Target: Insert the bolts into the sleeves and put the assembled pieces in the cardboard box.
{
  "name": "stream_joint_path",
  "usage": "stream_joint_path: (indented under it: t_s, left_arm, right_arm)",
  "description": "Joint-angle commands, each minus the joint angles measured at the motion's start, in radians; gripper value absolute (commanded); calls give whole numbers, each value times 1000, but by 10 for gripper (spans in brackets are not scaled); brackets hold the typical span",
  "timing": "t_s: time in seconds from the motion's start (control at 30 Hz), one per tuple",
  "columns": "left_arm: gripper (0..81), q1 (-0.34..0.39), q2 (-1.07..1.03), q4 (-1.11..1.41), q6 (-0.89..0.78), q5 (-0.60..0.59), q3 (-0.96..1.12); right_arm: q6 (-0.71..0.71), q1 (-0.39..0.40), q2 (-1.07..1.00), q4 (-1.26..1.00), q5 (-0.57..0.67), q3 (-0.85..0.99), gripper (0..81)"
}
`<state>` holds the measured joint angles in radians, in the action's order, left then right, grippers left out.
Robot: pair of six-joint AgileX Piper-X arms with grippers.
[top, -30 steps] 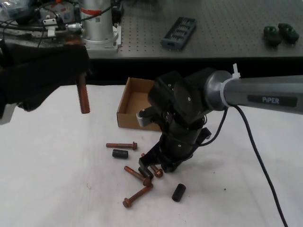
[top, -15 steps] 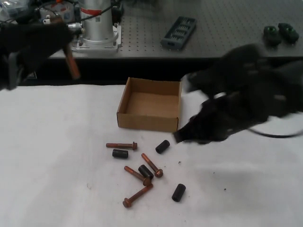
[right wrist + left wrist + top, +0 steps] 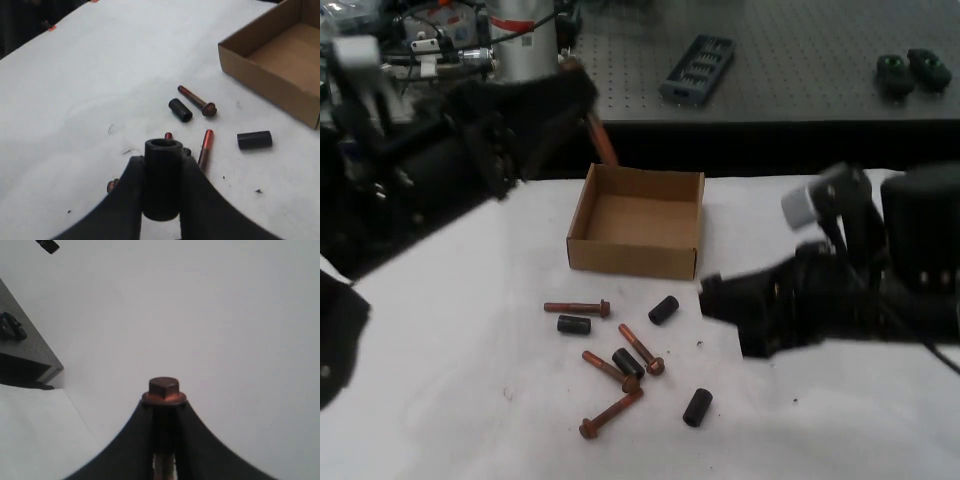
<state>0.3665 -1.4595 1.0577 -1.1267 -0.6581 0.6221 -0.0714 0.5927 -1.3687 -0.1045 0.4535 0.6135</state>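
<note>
My left gripper (image 3: 164,402) is shut on a copper bolt (image 3: 164,390), whose hex head pokes out past the fingertips. In the high view that bolt (image 3: 601,140) hangs in the air over the back left corner of the cardboard box (image 3: 632,258), which holds nothing. My right gripper (image 3: 162,165) is shut on an upright black sleeve (image 3: 162,177) with its bore showing. It hovers well above the cloth, right of the loose parts (image 3: 712,298). Several bolts (image 3: 577,307) and black sleeves (image 3: 697,407) lie scattered in front of the box.
A white cloth (image 3: 470,380) covers the bench. Behind it runs a perforated metal table with a dark rack (image 3: 697,66) and two dark green parts (image 3: 914,70). Open cloth lies left of the scattered parts.
The right arm rose from the scattered parts and drew back to the right with a sleeve. The left arm swung right with its bolt, from the far left to beside the box.
</note>
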Motion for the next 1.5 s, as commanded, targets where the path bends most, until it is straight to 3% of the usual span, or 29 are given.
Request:
stream_joint_path:
  t_s: [0.0,0.27,0.57,0.83,1.1,1.47]
  left_arm:
    - [6,24,-19,2,20,-20,6]
    - [6,62,-30,-291,248,-65,6]
    - [6,65,-30,-378,303,-65,6]
    - [6,73,-72,-368,389,-106,6]
    - [6,116,-115,-235,424,-80,6]
    - [6,118,-126,-211,424,-41,6]
  right_arm:
    - [4,-5,6,-45,20,-48,49]
    - [4,-2,6,-90,80,-62,49]
    - [4,11,6,-90,149,-62,49]
    - [4,73,6,-90,174,-62,49]
    - [4,74,6,-90,207,-62,49]
    - [2,74,6,-100,219,-62,49]
